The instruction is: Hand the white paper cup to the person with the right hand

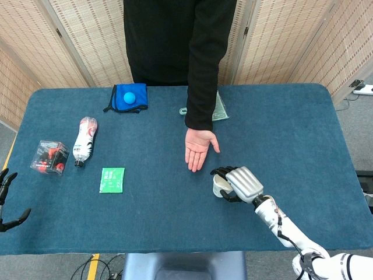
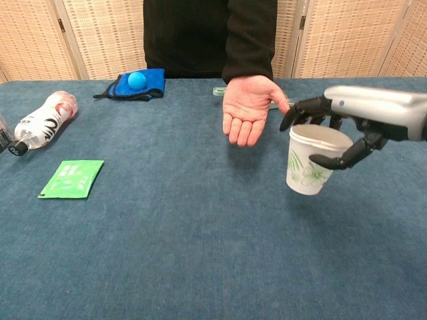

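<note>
My right hand (image 2: 347, 123) (image 1: 240, 182) grips the white paper cup (image 2: 308, 162) (image 1: 220, 185) by its upper part. In the chest view the cup hangs clear above the blue table, tilted slightly. The cup carries a green leaf print. The person's open palm (image 2: 248, 107) (image 1: 198, 149) is held out just left of and beyond the cup, a short gap away. My left hand (image 1: 7, 198) shows only at the lower left edge of the head view, fingers apart, holding nothing.
A green packet (image 2: 71, 178), a lying bottle (image 2: 41, 121), a clear box with red contents (image 1: 49, 156) and a blue cloth with a ball (image 2: 137, 83) lie on the left half. A small packet (image 1: 218, 109) lies behind the person's arm.
</note>
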{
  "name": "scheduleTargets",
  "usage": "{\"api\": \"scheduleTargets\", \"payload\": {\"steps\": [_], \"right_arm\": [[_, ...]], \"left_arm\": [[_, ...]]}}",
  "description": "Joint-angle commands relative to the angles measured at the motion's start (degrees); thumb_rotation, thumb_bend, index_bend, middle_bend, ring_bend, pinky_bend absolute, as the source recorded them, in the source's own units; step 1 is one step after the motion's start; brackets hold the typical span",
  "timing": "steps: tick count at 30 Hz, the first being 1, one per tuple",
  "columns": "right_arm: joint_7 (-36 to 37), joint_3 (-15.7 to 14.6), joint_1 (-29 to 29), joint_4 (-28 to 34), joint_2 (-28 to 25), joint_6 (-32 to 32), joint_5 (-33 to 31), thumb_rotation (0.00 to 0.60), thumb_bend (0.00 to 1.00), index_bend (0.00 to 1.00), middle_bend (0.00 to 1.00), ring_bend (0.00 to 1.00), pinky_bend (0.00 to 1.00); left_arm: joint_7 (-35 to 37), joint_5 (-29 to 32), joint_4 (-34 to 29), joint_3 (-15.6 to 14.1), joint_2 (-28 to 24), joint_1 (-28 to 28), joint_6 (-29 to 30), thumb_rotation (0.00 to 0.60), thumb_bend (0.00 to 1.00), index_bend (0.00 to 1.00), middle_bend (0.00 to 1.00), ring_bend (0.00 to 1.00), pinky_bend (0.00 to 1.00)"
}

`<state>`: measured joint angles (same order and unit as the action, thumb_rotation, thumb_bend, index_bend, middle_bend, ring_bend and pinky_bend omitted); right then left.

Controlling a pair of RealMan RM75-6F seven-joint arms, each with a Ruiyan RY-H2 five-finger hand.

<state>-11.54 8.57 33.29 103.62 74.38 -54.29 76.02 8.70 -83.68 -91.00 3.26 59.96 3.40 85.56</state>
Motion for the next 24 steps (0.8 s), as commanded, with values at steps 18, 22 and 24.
{"api": "scheduleTargets", "payload": {"steps": [18,22,24], "right_arm": [[-14.2,11.0,18.2,-8.6,6.9,3.7,-23.8,0.6,0.3,0.27,0.27,0.32,0.47],[-12.9,10.0,19.7,-12.7,9.1,5.3,-24.7,0.6,0.28,0.27,0.23,0.26,0.42],[-12.4,9.5,20.1,-13.6,9.4,6.2,-25.0,0.6,0.27,0.23,0.19,0.23,0.39]], "left_arm": [[1.8,1.8,0.6,0.8,-0.6,0.7,-1.9,0.6,0.32,0.09,0.0,0.01,0.25],[2.3,1.7,0.7,0.8,-0.7,0.6,-1.8,0.6,0.32,0.09,0.0,0.01,0.25],[2.3,1.6,0.8,0.7,-0.7,0.6,-1.9,0.6,0.32,0.09,0.0,0.01,0.25]]}}
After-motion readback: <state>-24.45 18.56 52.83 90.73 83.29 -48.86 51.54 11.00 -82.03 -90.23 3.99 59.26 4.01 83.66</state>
